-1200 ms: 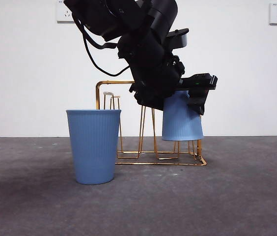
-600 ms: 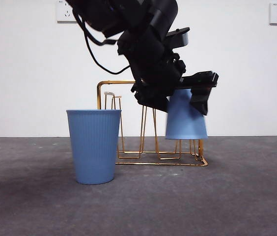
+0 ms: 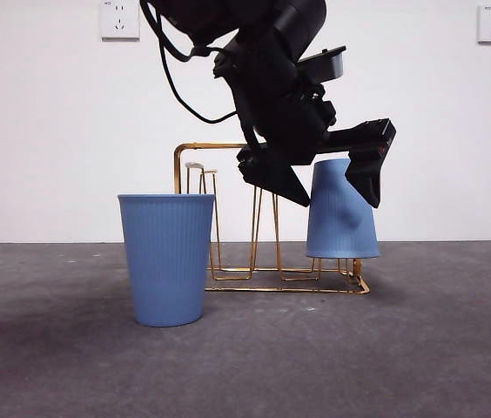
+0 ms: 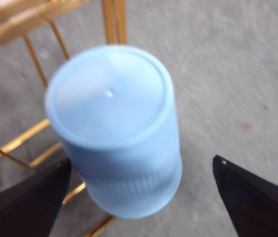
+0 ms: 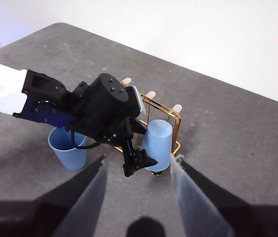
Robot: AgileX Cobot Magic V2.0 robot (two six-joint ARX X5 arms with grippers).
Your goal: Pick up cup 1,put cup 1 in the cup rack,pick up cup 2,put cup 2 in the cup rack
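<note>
One blue ribbed cup sits upside down on the right end of the gold wire cup rack, leaning slightly, its rim above the rack's base. My left gripper is open, with a black jaw on each side of that cup and a clear gap only to the right one in the left wrist view. In the left wrist view the cup's flat bottom fills the middle between the spread jaws of the left gripper. The other blue cup stands upright on the table, left of the rack. My right gripper hangs open high above the scene.
The table is dark grey. A white wall with two sockets stands behind it. The left arm reaches over the upright cup to the rack.
The left gripper's jaws have opened and let go of the upside-down cup. The cup has dropped lower and a little to the right on the rack.
</note>
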